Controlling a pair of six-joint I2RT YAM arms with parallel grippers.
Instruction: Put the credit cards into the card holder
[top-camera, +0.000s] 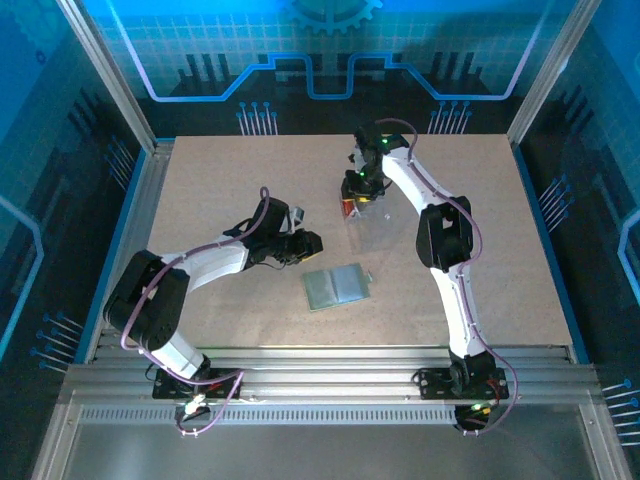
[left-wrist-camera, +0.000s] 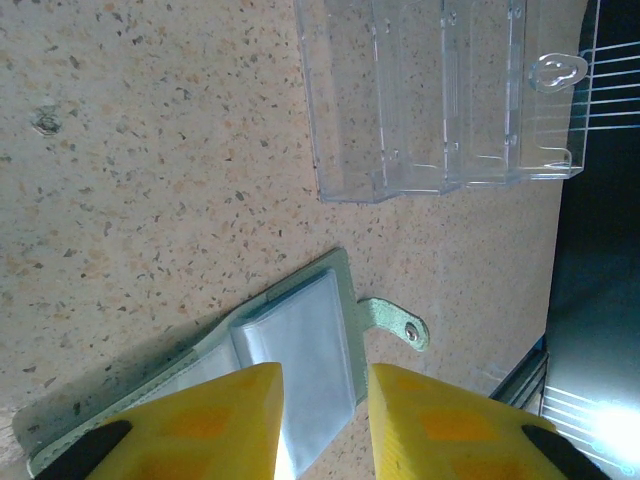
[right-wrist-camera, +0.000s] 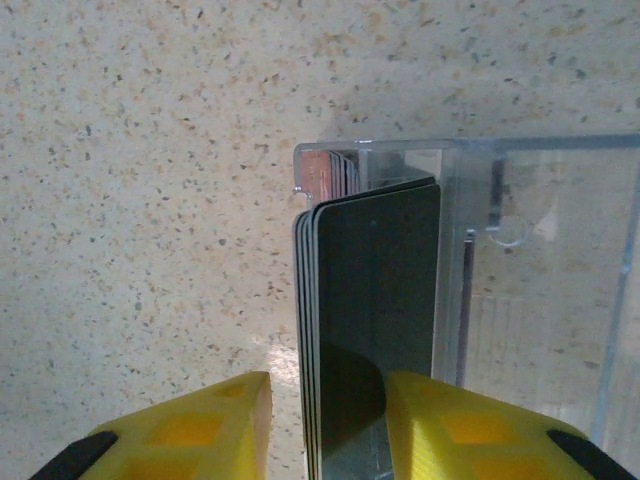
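Several dark cards (right-wrist-camera: 365, 330) stand between the open jaws of the right gripper (right-wrist-camera: 328, 425) by a clear box (right-wrist-camera: 520, 290); the left gripper (left-wrist-camera: 325, 425), jaws apart, hovers over the card holder (left-wrist-camera: 300, 350).

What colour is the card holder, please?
Pale grey-green card holder; the left wrist view shows it best.

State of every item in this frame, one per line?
card holder: lying open and flat on the table, no card in it yet.
credit cards: stacked on edge between the right end effector fingers.
clear plastic case: with cards in it, lying on the table.
left end effector: open above the holder.
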